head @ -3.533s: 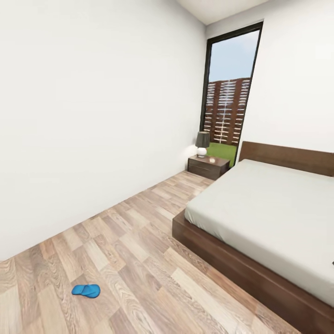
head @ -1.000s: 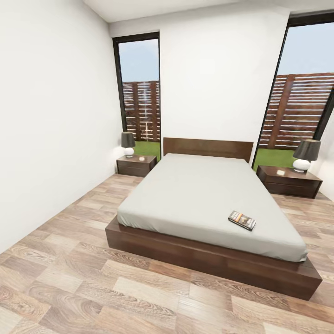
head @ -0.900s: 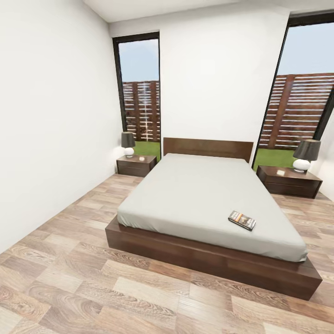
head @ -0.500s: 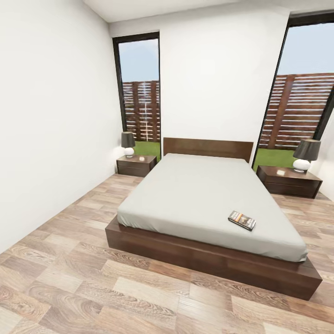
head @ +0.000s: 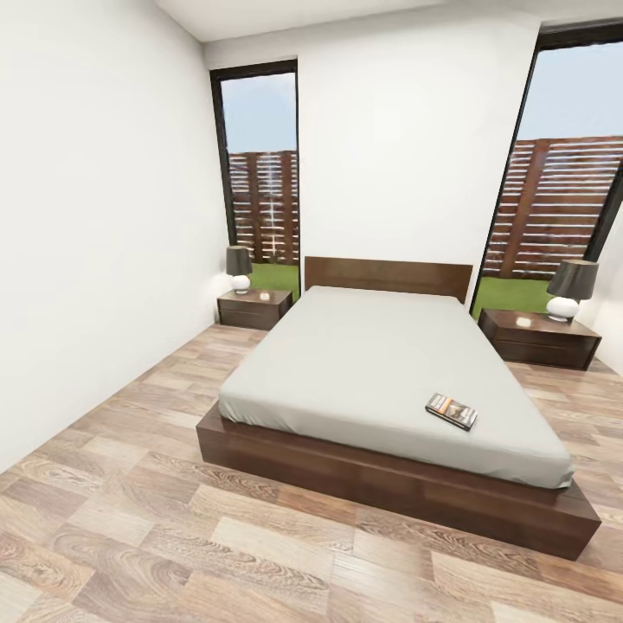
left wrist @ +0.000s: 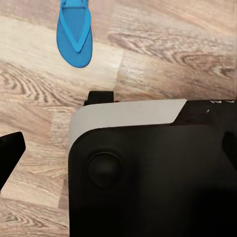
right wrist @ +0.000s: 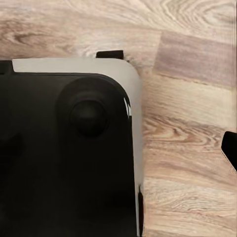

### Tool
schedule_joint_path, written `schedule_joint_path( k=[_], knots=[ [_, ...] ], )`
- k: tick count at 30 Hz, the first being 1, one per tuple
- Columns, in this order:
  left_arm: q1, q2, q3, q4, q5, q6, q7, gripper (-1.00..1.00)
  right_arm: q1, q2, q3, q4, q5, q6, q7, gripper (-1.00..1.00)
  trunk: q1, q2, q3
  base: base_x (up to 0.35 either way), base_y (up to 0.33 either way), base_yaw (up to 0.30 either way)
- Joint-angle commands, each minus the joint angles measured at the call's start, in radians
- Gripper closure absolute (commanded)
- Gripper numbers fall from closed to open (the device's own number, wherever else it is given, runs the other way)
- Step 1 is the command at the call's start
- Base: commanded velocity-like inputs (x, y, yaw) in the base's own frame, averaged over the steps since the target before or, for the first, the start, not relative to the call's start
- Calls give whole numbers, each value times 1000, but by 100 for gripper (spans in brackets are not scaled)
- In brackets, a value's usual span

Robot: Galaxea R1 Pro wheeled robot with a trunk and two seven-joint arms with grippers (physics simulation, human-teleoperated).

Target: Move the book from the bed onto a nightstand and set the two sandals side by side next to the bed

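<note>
The bed (head: pixel 363 363), with a grey mattress and a dark wood frame, fills the middle of the head view. The book (head: pixel 451 410) lies flat on the mattress near the foot, towards the right side. A nightstand (head: pixel 253 308) stands left of the headboard and another nightstand (head: pixel 539 337) stands right of it. In the left wrist view one blue sandal (left wrist: pixel 75 32) lies on the plank floor beyond my base. My left gripper (left wrist: pixel 121 153) is open and empty. One dark fingertip (right wrist: pixel 230 148) of my right gripper shows at the frame edge, with nothing held.
Each nightstand carries a dark-shaded lamp (head: pixel 239 268) (head: pixel 569 290). Tall windows flank the bed. A white wall (head: pixel 78 260) runs along the left. Wood floor (head: pixel 173 484) lies between me and the bed. My black and white base (left wrist: pixel 148 168) sits under both wrists.
From 3.5 s ago the camera swung right, from the left wall and the sandals on the floor to facing the bed's foot. Over the last second nothing has moved.
</note>
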Motion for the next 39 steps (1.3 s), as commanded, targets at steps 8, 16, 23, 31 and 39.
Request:
schedule_joint_path(
  k=[8, 16, 23, 31, 39],
  knots=[
    [-8, 0, 1, -399, 0, 83, -1, -100, -4, -24, -4, -230, -67, 30, 134, -100, 0, -1, -1, 0, 0, 0],
    [-55, 5, 1, -474, 0, 137, -3, -100, -5, -24, -6, -430, -67, 205, 126, -100, 0, -1, -1, 0, 0, 0],
    [-184, 27, 2, -476, 2, 378, -66, -100, -6, -24, -11, -468, -67, 228, 128, -100, 0, -1, -1, 0, 0, 0],
    [-318, 78, 4, -459, 2, 587, -111, -100, -7, -56, -91, -475, -161, 271, 130, -100, 0, -1, -1, 0, 0, 0],
    [-328, 81, 5, -383, 2, 608, -112, -100, -7, -111, -105, -486, -336, 352, 137, -100, 0, -1, -1, 0, 0, 0]
  ],
)
